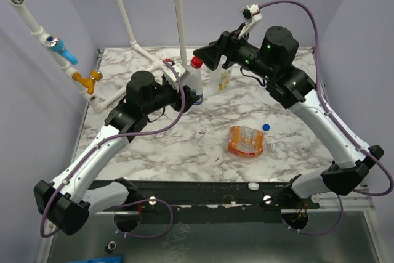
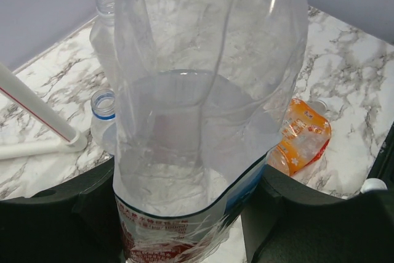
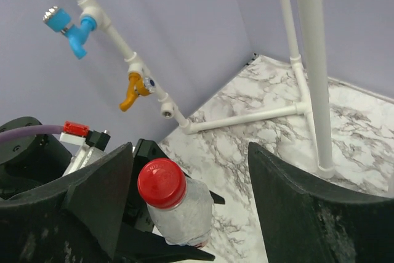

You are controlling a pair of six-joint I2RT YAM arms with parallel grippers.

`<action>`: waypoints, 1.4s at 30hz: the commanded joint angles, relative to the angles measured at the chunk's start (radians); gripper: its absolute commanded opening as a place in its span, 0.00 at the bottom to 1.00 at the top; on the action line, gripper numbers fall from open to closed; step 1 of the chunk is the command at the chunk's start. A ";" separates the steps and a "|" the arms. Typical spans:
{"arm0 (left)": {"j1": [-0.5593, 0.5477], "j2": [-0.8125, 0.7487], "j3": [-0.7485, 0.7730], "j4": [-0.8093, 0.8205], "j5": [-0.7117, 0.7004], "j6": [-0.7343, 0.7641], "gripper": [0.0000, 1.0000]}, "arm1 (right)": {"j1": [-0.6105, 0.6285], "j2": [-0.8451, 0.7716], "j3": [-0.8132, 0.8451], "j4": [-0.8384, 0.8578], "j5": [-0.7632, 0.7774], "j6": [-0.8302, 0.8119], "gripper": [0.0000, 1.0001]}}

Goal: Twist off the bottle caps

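Note:
My left gripper is shut on the body of a clear bottle with a red label and holds it upright at the back of the table. Its red cap is on. My right gripper is open around that cap, with the cap close to its left finger. The tall bottle with the yellow-green label stands just right, its neck open. An orange-label bottle lies on its side. A blue cap lies beside it.
A small uncapped bottle with a blue neck ring stands behind the held one. A white cap lies at the near edge. A white pipe frame with blue and orange valves stands at the back left.

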 commanded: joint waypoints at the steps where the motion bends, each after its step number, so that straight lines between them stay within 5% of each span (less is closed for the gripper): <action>1: 0.002 0.010 -0.008 0.003 -0.090 0.020 0.00 | 0.012 0.030 0.009 -0.027 0.016 0.003 0.76; 16: 0.002 0.026 0.009 0.002 -0.075 -0.012 0.00 | 0.029 0.098 0.022 -0.013 -0.027 0.030 0.60; 24: 0.002 0.021 0.004 0.003 -0.041 -0.026 0.00 | 0.029 0.064 -0.001 0.013 0.004 0.024 0.22; 28: 0.002 0.009 0.013 0.002 0.059 -0.053 0.00 | 0.029 0.016 -0.044 0.066 -0.042 -0.006 0.11; 35: 0.002 -0.002 0.053 -0.002 0.399 -0.191 0.00 | 0.000 -0.085 -0.184 0.244 -0.336 -0.064 0.03; 42: 0.002 -0.002 0.063 -0.001 0.590 -0.281 0.00 | -0.068 -0.137 -0.262 0.375 -0.694 -0.008 0.01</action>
